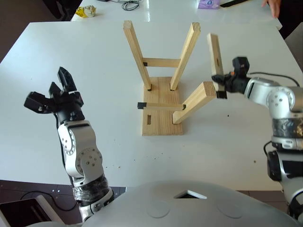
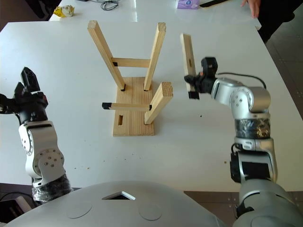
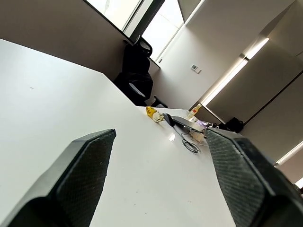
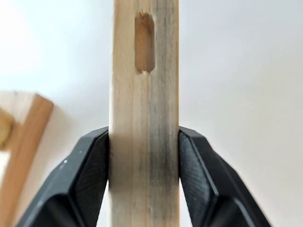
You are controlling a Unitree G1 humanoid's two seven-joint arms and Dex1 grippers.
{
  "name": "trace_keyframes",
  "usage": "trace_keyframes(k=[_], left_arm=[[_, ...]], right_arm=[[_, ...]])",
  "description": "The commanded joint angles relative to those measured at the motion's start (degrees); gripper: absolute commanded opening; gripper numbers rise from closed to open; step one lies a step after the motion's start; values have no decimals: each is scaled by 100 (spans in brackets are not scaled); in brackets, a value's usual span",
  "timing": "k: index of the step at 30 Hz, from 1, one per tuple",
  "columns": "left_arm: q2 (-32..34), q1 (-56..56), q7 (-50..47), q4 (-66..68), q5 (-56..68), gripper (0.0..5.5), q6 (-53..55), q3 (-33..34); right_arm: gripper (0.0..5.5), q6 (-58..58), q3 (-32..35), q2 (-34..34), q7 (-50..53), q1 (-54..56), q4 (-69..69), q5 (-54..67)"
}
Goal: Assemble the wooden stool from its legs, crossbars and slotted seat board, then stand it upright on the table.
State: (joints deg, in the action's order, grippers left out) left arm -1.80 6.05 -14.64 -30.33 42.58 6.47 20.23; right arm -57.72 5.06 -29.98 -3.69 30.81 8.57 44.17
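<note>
Right now the loose leg [image 1: 215, 54] is the piece that matters. I pinch it near its lower end in my right tool [image 1: 220, 86], and the pads [image 4: 90, 175] press on its two opposite faces. It stands nearly upright in the air off the right edge of the seat board [image 1: 161, 128], its long axis running up and slightly away from me. The peg hole [image 4: 145, 42] sits in the part above my grip.

The board lies flat on the tabletop [image 1: 71, 56] with its underside up. Two legs [image 1: 137, 54] stand at its far end, joined by a crossbar [image 1: 162, 62]. A third leg [image 1: 196, 101] leans outward from the near right corner, and a second crossbar [image 1: 161, 106] runs from it toward my left, its free end hanging above the empty slot [image 1: 149, 119] at the near left.

I judge that slot to be the target. From the leg in my grip it lies to the left and nearer to me, on the far side of the leaning leg. The carry would have to pass over or in front of that leg, and the peg hole would have to end up facing the free crossbar end.

My left tool [image 1: 51, 90] is on the same side as the slot, but it is spread wide, holds nothing, and is well apart from the board.
</note>
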Motion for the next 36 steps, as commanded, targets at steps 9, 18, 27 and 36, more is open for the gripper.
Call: trace_keyframes(k=[9,18,27,36], left_arm=[[1472,-2190,1339,515,2254,371,1733,-132],[2614,-4192,2530,1578,3641,429,2892,-48],[3499,-5496,4783,2349,3498,429,3760,-418],[3612,-5888,5437,2930,3145,429,4201,-569]], right_arm=[[205,1396,2163,401,-889,3543,1397,1084],[205,-422,1006,1084,-1302,3221,-611,2251],[205,-43,-29,579,-3597,3268,-581,1429],[205,978,-283,124,-5784,2982,-288,700]])
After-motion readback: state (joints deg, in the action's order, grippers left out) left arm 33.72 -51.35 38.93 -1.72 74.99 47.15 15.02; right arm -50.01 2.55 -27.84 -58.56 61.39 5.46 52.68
